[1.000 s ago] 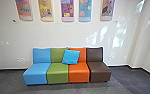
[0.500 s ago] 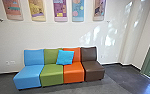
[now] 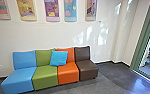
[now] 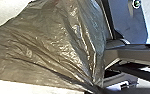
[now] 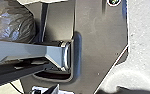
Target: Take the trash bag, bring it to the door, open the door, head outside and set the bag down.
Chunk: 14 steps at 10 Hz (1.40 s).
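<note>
The trash bag (image 4: 53, 45), dark, thin and shiny, hangs large in the left wrist view. Its folds draw together at my left gripper (image 4: 96, 90), which is shut on the gathered plastic. Part of the same bag (image 5: 13, 22) shows in the right wrist view, beyond the robot's jointed bar. At the right side of the head view stands tall glass in a green frame (image 3: 140, 45); whether this is the door or a window I cannot tell.
A row of blue, green, orange and brown seats (image 3: 45, 77) stands along the white wall (image 3: 51, 35), with a blue cushion (image 3: 58, 58) on it. Dark floor (image 3: 116, 75) runs towards the glass, where daylight and plants show outside.
The head camera has turned to the right: the seats and wall pictures have shifted left, and more of the green-framed glass has come into view.
</note>
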{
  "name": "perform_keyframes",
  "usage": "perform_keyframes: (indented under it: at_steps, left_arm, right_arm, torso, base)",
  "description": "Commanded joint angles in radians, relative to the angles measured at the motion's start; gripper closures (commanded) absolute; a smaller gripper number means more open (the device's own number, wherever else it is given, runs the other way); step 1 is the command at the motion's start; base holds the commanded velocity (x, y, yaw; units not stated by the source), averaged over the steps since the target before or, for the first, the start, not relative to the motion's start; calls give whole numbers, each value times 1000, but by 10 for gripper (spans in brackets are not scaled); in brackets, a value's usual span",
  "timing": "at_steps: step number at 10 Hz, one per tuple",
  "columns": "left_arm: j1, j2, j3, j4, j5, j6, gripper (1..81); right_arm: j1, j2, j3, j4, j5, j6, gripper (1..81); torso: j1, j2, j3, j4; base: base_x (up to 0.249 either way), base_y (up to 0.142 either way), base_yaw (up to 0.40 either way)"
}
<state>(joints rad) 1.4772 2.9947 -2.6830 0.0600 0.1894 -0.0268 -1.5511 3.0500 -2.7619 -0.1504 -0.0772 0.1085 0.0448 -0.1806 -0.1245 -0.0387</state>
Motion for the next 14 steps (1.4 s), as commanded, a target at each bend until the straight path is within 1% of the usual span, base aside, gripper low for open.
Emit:
perform_keyframes:
  at_steps: [1, 14]
  left_arm:
    - [-54, -5, -2, 3, 65, 2, 811]
    - [-53, 0, -2, 6, 64, 4, 811]
  right_arm:
    - [47, 8, 1, 9, -59, -4, 10]
    - [42, 25, 7, 9, -58, -4, 10]
  torso:
    - [0, 0, 0, 0]
    - [0, 0, 0, 0]
  base:
    - [0, 0, -206]
    - [0, 0, -230]
